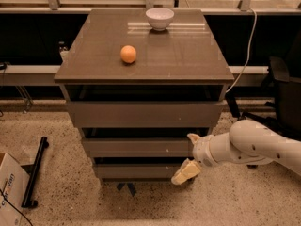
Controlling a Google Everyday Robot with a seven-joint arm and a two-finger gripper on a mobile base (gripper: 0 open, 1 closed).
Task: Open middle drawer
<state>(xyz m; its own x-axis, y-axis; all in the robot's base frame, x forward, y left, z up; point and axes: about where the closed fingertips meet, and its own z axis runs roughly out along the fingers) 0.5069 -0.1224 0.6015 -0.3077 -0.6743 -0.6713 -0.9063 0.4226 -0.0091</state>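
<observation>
The cabinet has three grey-brown slab drawer fronts. The middle drawer (141, 147) is the second one, a shallow flat front below the taller top drawer front (143, 114) and above the smallest bottom front (138, 171). My gripper (188, 155) comes in from the right on a white arm, at the right end of the middle drawer front. Its two cream fingers are spread apart: the upper fingertip (193, 137) sits at the drawer's top right corner, the lower finger (185, 172) hangs in front of the bottom drawer. It holds nothing.
An orange (128, 54) and a white bowl (160, 18) sit on the cabinet top (188, 55). A black bar stand (34, 173) and a cardboard box (9, 194) lie on the floor at left. A black chair (284, 86) and a white cable (247, 46) are at right.
</observation>
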